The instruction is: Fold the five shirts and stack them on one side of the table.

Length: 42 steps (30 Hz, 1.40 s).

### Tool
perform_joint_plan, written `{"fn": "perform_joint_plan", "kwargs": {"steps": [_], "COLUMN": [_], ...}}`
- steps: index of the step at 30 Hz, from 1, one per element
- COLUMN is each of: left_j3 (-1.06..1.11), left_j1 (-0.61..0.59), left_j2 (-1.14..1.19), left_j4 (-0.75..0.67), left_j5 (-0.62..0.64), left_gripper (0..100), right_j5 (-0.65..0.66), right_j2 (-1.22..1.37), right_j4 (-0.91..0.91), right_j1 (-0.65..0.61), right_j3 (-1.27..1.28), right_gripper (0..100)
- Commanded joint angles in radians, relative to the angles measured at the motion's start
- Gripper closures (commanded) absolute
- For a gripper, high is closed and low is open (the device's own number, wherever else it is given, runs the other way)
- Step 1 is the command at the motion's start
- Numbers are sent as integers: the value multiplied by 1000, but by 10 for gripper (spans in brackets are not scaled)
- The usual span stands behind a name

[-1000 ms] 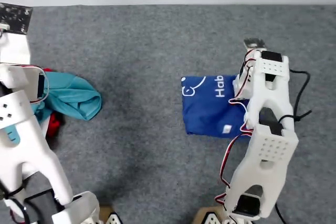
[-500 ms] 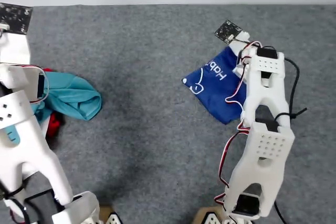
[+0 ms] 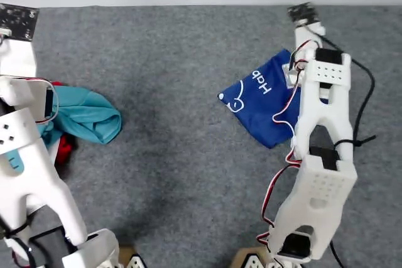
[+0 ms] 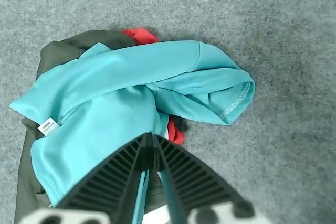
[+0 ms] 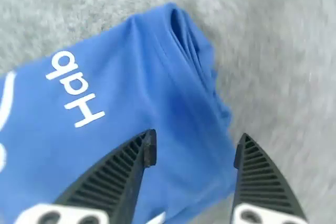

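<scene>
Blue shirt [image 3: 259,101] lies tilted, right on the tabletop [image 3: 176,54], under the right arm [image 3: 320,123]; teal shirt [image 3: 88,117] left

Grey felt-like table covering [image 3: 176,174] is presenting a matt, rough nap. Blue folded cloth shirt [image 3: 260,108], at two o'clock, is showing a smooth matt knit with flat white print. Teal crumpled cloth shirt [image 3: 88,117], at nine o'clock, is showing a slight sheen. Black ribbed plastic gripper fingers [image 5: 126,171] are appearing matt. White moulded plastic arm shells [image 3: 323,108] are appearing smooth.

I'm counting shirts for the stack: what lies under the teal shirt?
A dark shirt and a red one peek out from beneath the teal shirt. How they lie, and whether more garments sit below, is covered.
</scene>
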Motion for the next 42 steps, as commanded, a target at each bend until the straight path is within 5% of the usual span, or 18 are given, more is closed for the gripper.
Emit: {"fn": "perform_joint_plan", "kwargs": {"steps": [1, 6, 11, 19, 28, 42], "left_j3": [-2, -2, -2, -2, -1, 76], "left_j1": [-2, -2, -2, -2, -5, -3], "left_j2": [-32, -32, -32, -32, -31, -29], "left_j4": [9, 9, 9, 9, 9, 3], "left_j5": [-8, -8, -8, -11, -11, -12], "left_gripper": [995, 995, 995, 995, 995, 995], "right_j5": [-137, -164, -305, -563, -870, -967], "right_j2": [-124, -183, -191, -102, 35, 236], "right_j4": [105, 228, 320, 174, 176, -1], "right_j1": [-2, -39, -73, -90, -99, -111], "right_j3": [-60, -60, -60, -60, -58, -60], "right_gripper": [804, 995, 974, 967, 610, 601]}}
